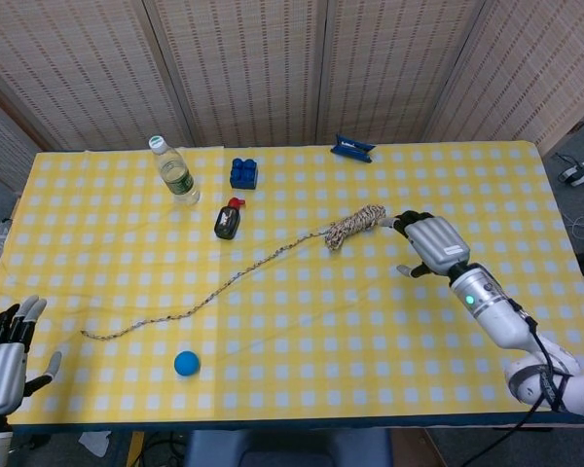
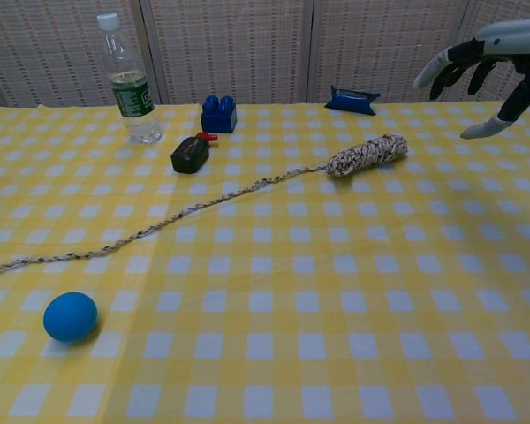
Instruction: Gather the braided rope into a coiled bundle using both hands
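Head view shows the left robot hand (image 1: 2, 362) at the near left corner of the surface (image 1: 302, 321), fingers spread and holding nothing. The braided rope (image 1: 236, 275) runs from its loose end near this corner, past the blue ball (image 1: 186, 363), up to its wound end (image 1: 355, 226). The right robot hand (image 1: 429, 243) hovers just beside that end, fingers apart and empty. The step in hand seems the reach; next it should grip the wound end.
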Robot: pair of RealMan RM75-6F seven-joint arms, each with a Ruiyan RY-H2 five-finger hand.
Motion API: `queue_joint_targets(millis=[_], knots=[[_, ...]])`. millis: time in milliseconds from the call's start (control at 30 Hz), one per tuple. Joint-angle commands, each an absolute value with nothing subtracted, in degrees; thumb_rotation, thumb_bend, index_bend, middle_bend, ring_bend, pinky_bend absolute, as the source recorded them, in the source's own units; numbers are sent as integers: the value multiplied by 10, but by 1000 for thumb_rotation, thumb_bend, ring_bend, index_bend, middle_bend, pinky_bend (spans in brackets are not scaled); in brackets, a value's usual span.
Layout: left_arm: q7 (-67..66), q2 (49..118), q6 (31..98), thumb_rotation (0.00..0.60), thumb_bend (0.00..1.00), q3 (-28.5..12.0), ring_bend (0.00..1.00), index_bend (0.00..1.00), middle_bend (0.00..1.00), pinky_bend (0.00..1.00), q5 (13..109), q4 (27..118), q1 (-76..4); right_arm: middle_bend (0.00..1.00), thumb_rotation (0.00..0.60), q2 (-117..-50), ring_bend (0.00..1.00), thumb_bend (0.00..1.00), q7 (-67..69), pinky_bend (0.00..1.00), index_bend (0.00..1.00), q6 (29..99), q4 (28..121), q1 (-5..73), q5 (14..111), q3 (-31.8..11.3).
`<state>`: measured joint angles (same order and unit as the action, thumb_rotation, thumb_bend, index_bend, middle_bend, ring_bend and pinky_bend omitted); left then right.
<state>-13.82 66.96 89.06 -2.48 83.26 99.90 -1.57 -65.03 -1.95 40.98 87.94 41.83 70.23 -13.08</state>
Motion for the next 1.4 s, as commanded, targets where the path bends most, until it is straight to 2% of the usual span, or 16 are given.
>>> queue_joint_targets(millis=[33, 367, 700, 833, 1000, 1400], knots=[[-138, 669, 893, 600, 364, -26, 61, 92, 85, 66, 835, 1000, -15, 198, 600, -695, 129, 181, -63, 239, 142, 361, 826, 468, 647, -142], [-132, 674, 899, 600, 364, -27, 61, 108, 85, 66, 836, 992, -12, 179, 600, -778, 102, 315, -131, 206, 122, 299, 717, 561, 510, -132], [-127, 675, 897, 600, 364, -26, 61, 108, 85, 66, 830, 984, -8, 183, 600, -842, 102, 622, -180, 198, 109, 257, 610, 633, 382, -84], [-126, 675, 897, 600, 364, -25, 61, 108, 85, 66, 830, 982, -7, 220, 600, -857, 102, 687, -191, 196, 99, 255, 585, 645, 358, -68], [-121, 673, 900, 600, 364, -22, 61, 108, 85, 66, 828, 978, -1, 228, 600, -900, 102, 727, -203, 196, 99, 233, 512, 667, 295, -45], [-118, 673, 901, 600, 364, -20, 61, 109, 85, 66, 832, 975, 3, 242, 600, -934, 90, 729, -200, 176, 99, 203, 451, 685, 274, -19]])
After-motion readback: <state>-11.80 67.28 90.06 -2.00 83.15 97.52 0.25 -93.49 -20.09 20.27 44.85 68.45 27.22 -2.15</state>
